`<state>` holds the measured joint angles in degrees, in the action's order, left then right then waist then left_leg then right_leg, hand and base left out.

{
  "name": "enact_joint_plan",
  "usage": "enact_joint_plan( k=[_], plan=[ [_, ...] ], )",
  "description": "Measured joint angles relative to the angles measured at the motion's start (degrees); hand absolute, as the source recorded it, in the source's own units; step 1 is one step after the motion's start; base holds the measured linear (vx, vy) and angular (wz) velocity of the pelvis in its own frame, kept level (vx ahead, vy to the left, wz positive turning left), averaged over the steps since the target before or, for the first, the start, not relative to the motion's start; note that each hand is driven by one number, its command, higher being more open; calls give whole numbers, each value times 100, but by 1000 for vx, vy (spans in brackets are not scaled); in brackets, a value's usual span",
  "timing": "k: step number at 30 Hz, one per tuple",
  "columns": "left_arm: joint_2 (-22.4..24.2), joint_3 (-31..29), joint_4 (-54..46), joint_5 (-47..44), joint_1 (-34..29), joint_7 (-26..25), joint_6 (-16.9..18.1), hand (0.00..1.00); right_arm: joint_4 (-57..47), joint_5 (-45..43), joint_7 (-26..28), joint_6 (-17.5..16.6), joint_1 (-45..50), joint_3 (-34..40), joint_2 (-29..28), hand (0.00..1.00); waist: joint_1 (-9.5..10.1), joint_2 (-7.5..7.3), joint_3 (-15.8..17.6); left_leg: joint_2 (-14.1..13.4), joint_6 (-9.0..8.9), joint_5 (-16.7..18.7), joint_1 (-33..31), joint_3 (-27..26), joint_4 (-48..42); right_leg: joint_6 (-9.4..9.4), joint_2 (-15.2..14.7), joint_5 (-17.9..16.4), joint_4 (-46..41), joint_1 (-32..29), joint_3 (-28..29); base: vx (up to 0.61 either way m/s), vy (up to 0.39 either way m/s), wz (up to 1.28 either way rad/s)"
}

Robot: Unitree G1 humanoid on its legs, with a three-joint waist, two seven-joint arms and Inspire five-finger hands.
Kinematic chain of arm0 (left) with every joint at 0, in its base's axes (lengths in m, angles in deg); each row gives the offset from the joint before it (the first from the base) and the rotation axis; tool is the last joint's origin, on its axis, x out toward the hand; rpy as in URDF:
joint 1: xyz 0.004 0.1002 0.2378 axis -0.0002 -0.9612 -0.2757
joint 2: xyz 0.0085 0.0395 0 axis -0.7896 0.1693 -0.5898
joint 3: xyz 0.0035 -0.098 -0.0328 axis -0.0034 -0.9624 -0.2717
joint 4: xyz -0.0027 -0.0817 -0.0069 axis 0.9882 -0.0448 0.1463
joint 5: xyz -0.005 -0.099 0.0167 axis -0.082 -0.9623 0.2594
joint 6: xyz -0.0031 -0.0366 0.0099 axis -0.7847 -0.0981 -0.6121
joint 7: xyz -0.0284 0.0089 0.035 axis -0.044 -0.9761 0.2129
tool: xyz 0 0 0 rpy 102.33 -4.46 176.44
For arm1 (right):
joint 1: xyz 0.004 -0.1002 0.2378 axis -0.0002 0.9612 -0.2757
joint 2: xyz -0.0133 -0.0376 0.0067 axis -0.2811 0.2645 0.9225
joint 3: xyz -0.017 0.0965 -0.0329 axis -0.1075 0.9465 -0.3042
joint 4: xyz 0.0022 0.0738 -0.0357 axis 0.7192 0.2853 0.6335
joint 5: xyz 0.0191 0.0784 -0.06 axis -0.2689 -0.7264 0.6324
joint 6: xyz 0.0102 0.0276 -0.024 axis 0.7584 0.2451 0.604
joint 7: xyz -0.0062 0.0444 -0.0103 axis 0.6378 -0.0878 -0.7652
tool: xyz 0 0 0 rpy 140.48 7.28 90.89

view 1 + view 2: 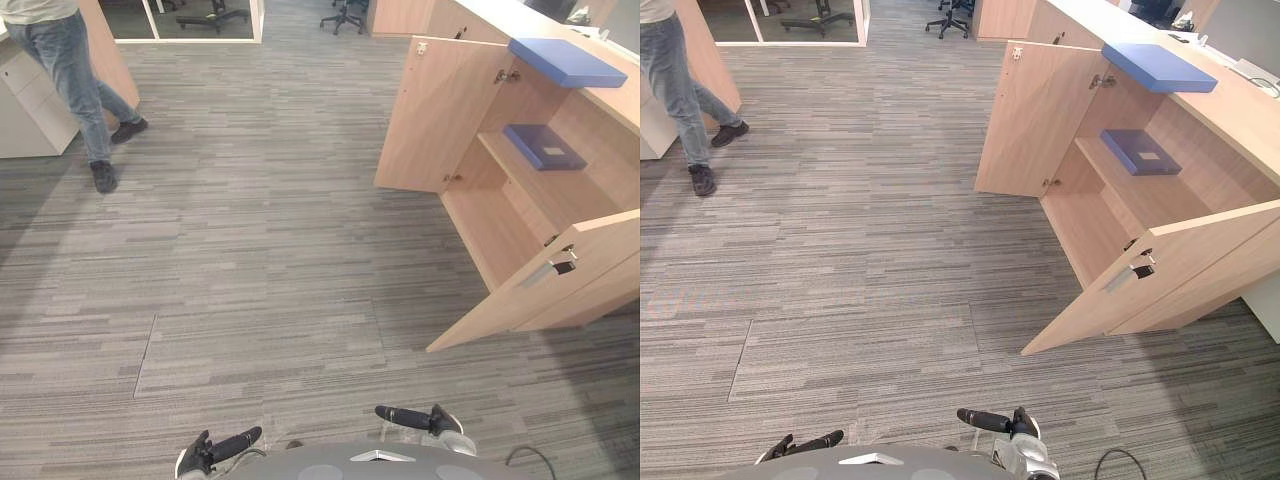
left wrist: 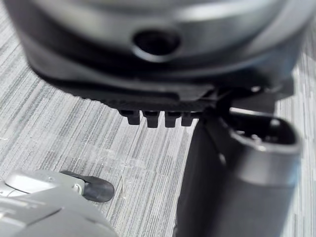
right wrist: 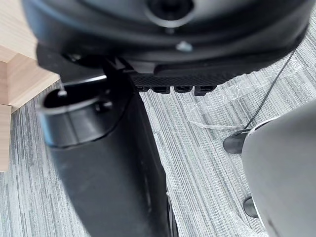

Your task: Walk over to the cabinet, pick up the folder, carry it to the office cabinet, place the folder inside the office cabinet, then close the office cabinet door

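Note:
A wooden office cabinet [image 1: 520, 215] stands at the right with both doors swung open. One blue folder [image 1: 565, 62] lies on the cabinet's top. A second blue folder [image 1: 1140, 152] lies flat on the shelf inside. My left hand [image 1: 225, 447] and my right hand [image 1: 415, 418] hang low near my body, far from the cabinet. Both hold nothing and their fingers are straight. In the left wrist view the fingertips [image 2: 158, 117] point at grey carpet. The right wrist view has the fingertips [image 3: 173, 89] over carpet beside a corner of light wood [image 3: 15, 74].
The far door [image 1: 430, 115] and the near door [image 1: 550, 280] jut out over the grey carpet. A person [image 1: 75, 80] in jeans walks at the upper left beside a white unit [image 1: 30, 110]. Office chairs [image 1: 345, 15] stand at the back.

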<state>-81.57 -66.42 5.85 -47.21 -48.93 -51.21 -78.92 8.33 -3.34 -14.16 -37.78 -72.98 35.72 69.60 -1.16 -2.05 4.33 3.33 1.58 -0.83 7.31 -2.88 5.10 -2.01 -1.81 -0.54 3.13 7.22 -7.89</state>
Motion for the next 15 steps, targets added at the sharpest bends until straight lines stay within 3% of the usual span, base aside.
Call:
enact_joint_plan(
  k=[15],
  plan=[
    [-1,-1,-13,172,12,-24,15,100,-4,236,40,-9,-7,-123,15,100,6,-3,-2,4,1,-1,-4,22,0,0,-4,0,0,2,-24,0,0,0]
  ],
)
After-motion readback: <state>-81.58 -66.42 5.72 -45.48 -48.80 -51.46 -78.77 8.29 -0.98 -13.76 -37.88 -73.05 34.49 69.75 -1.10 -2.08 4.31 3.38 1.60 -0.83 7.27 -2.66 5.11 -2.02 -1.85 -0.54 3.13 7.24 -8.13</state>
